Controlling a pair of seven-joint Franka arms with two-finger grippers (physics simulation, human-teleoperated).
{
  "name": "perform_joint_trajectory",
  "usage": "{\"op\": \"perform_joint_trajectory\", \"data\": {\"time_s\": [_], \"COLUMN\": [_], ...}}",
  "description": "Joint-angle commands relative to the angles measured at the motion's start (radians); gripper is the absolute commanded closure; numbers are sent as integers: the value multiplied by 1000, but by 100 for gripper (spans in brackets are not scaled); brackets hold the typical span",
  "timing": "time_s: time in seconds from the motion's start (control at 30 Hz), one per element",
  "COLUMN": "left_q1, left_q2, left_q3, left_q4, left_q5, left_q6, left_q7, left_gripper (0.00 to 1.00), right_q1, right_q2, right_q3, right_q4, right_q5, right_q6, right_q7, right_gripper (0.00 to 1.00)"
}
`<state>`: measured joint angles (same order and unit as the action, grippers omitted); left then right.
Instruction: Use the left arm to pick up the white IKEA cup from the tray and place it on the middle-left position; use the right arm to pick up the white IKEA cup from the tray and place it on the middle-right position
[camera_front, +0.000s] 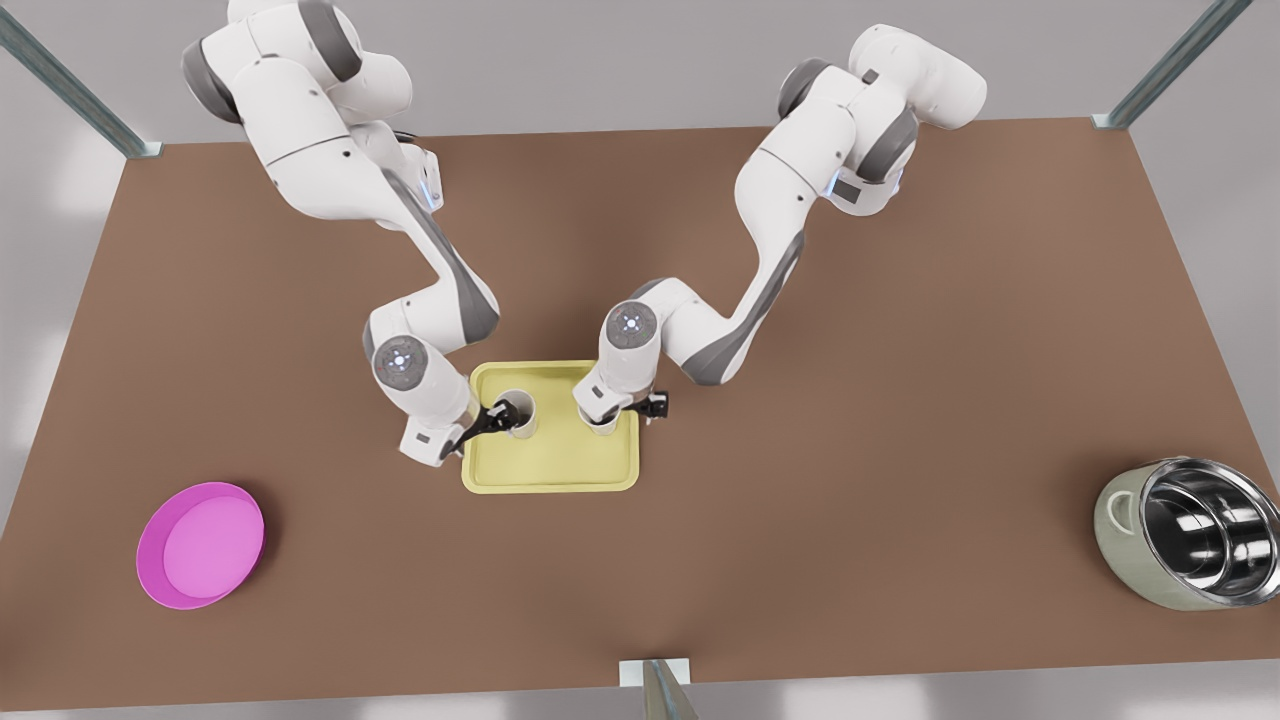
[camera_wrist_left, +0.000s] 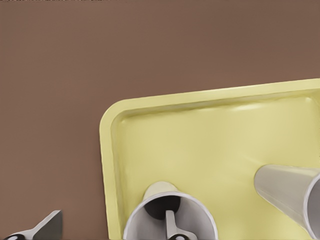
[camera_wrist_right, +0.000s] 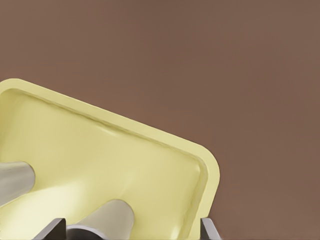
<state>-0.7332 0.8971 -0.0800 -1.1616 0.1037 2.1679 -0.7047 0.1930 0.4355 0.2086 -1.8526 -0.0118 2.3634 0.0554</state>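
- Brown tabletop (camera_front: 800, 560) carries a pale yellow rectangular plastic tray (camera_front: 550, 478) with a low rim, near the middle of the table, holding both white tapered cups.
- Left gripper (camera_front: 497, 417) straddles the wall of one white cup (camera_front: 518, 412), one finger (camera_wrist_left: 171, 225) inside, jaws apart; closing off-centre could tip it.
- Right gripper (camera_front: 612, 412) brackets the second white cup (camera_wrist_right: 102, 220), jaws apart, unclamped.
- Both wrists crowd the tray; lifting together risks a collision.
- Pink round plate (camera_front: 200, 545) and steel bowl (camera_front: 1195, 545) sit by the near corners.
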Motion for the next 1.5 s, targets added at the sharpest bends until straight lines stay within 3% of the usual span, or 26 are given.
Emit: {"op": "perform_joint_trajectory", "data": {"time_s": [0.0, 0.5, 0.63, 0.67, 0.73, 0.8, 0.97, 1.3, 1.47], "left_q1": [0, -12, -21, -21, -21, -21, -21, 24, 144], "left_q2": [3, -1, 3, 3, 2, 0, -1, -53, -187], "left_q3": [2, 5, 6, 6, 6, 6, 6, 3, 3], "left_q4": [0, -64, -64, -64, -64, -62, -56, -47, -124], "left_q5": [14, 68, 68, 68, 67, 64, 63, 50, -1], "left_q6": [75, 78, 78, 78, 76, 76, 76, 59, -39], "left_q7": [-179, -180, -177, -177, -179, -183, -254, -272, -110], "left_gripper": [0, 0, 12, 25, 38, 50, 74, 86, 86], "right_q1": [0, 8, 6, 6, 8, 11, 13, 11, 10], "right_q2": [3, 32, 32, 35, 49, 61, 65, 48, 25], "right_q3": [2, 5, 5, 5, 5, 5, 9, 20, 20], "right_q4": [-4, -62, -76, -76, -76, -74, -69, -62, -54], "right_q5": [1, 1, 1, 1, 1, 1, 4, 9, 9], "right_q6": [11, 14, 16, 16, 19, 19, 14, 4, -16], "right_q7": [24, -20, -46, -46, -45, -35, -28, -26, -29], "right_gripper": [0, 1, 1, 1, 4, 9, 42, 80, 82]}}
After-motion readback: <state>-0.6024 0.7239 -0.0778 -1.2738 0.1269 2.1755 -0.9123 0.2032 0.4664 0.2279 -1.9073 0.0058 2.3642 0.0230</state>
